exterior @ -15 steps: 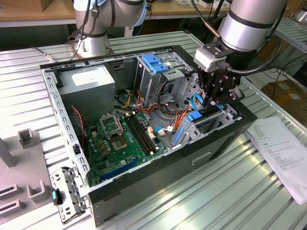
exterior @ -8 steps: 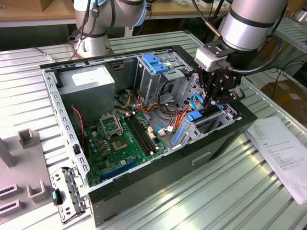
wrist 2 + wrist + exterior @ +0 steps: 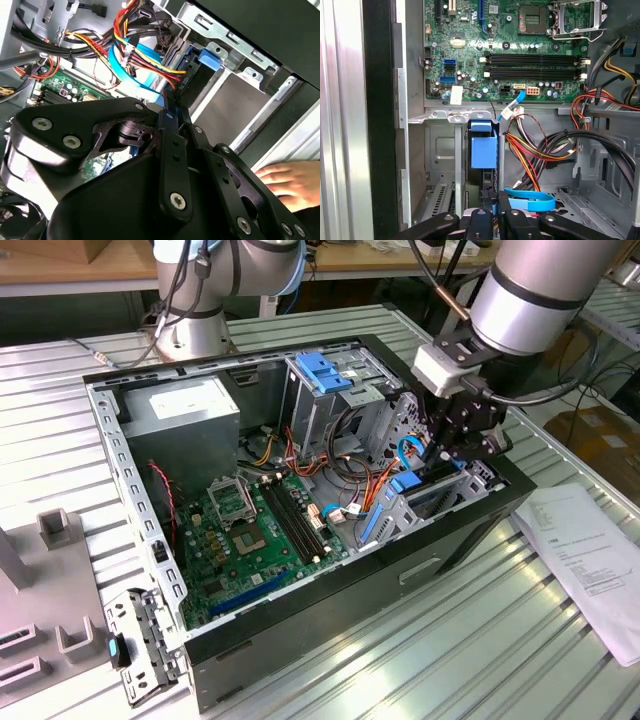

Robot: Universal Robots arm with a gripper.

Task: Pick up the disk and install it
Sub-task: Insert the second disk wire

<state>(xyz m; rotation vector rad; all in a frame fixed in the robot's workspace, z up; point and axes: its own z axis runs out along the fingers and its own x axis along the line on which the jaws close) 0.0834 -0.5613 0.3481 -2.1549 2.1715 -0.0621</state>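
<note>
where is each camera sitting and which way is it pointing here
Exterior view: off the arm, above the table, looking down into the open black computer case; the silver robot arm and black gripper show.
First wrist view: on the arm, facing the green motherboard past the blue-railed grey disk; the gripper shows.
Second wrist view: on the arm, close behind the gripper's black linkage, facing the disk; a person's hand shows.
Shared: all three show disk and gripper.

We see even, bright light from overhead; glare streaks the ribbed metal surface [image 3: 420,640] in the exterior view. The computer case [image 3: 330,620] casts soft shadows inside. In the second wrist view, the near gripper body [image 3: 165,200] looks dark and soft.
</note>
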